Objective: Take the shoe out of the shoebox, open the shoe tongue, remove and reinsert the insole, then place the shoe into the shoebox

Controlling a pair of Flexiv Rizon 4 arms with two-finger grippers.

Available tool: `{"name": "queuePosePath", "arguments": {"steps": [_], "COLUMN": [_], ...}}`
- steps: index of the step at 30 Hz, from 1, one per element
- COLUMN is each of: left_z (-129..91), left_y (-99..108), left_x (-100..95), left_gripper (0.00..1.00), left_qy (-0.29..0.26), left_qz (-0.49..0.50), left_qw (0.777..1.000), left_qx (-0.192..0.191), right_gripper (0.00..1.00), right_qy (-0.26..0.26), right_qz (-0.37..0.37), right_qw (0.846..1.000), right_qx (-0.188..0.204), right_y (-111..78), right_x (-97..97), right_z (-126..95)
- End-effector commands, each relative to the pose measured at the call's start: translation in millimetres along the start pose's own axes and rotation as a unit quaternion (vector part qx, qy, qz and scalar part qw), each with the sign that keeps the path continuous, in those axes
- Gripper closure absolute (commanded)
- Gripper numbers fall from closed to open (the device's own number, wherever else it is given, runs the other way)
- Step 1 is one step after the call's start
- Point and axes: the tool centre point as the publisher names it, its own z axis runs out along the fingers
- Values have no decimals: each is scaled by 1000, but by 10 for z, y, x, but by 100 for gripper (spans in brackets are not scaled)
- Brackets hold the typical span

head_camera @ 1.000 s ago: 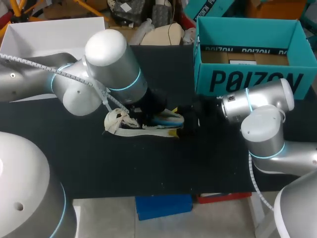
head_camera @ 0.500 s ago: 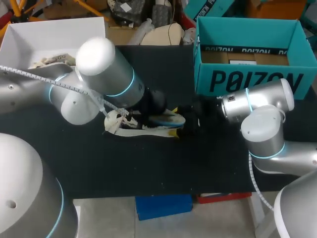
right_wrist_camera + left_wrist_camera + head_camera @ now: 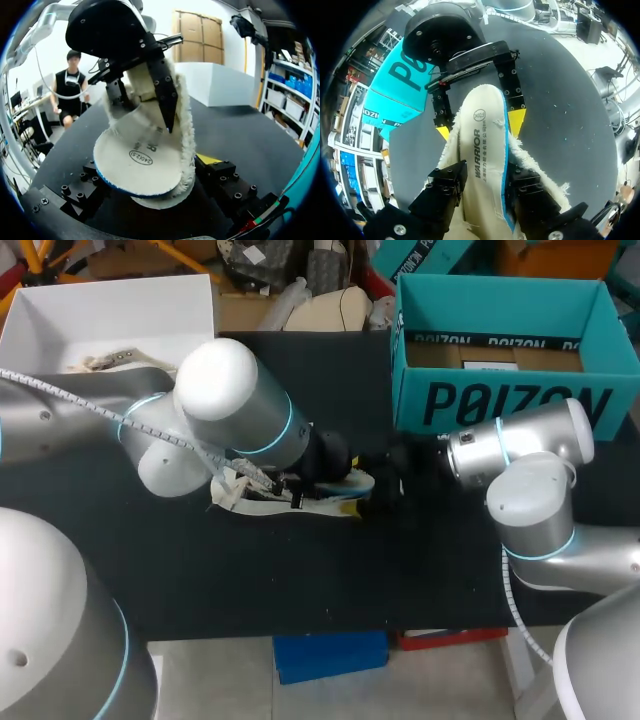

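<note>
In the head view a white box [image 3: 110,310] sits at the upper left of the frame, on the far corner of the black table [image 3: 300,580]; the left arm [image 3: 235,405] comes in from the left edge and bends down toward the middle, its dark wrist covering part of the shoe [image 3: 250,502]; the shoe lies on the table just left of centre, cream and frayed, with a blue and yellow edge showing at its right end; the right arm [image 3: 520,455] enters from the lower right and points leftward at that same end; the teal shoebox [image 3: 510,400] stands open at the upper right, well apart from the shoe.

Seen from the left wrist, the left gripper [image 3: 486,175] is clenched on the insole [image 3: 482,135], one black finger against each long edge; the insole, white with a blue rim, runs ahead from between those fingers, over the shoe's fuzzy cream rim, which spreads out on both sides of it; ahead, the right gripper [image 3: 480,127] presses its yellow tips against that rim from two sides at the insole's rounded end, so it grasps the shoe; the shoebox stands beyond it.

Seen from the right wrist, the insole's rounded end lies between the widely spread fingers and curves upward into the left gripper ahead.
</note>
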Motion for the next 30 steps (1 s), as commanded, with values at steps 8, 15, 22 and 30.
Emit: {"name": "queuePosePath", "arguments": {"steps": [8,15,22,30], "left_z": [78,98,103,79], "left_y": [-178,-323,-405,-365], "left_x": [-29,-74,-79,-44], "left_gripper": [57,58,66,100], "left_qy": [-5,-7,-15,-14], "left_qz": [3,10,14,6], "left_qw": [1000,1000,1000,1000], "left_qx": [10,18,17,9], "right_gripper": [100,100,100,100], "right_qy": [0,0,0,0], "right_qz": [1,1,1,1], "right_qw": [1000,1000,1000,1000], "right_qx": [1,1,1,1], "right_y": [-14,-14,-14,-14], "right_x": [3,3,3,3], "right_z": [2,2,2,2]}}
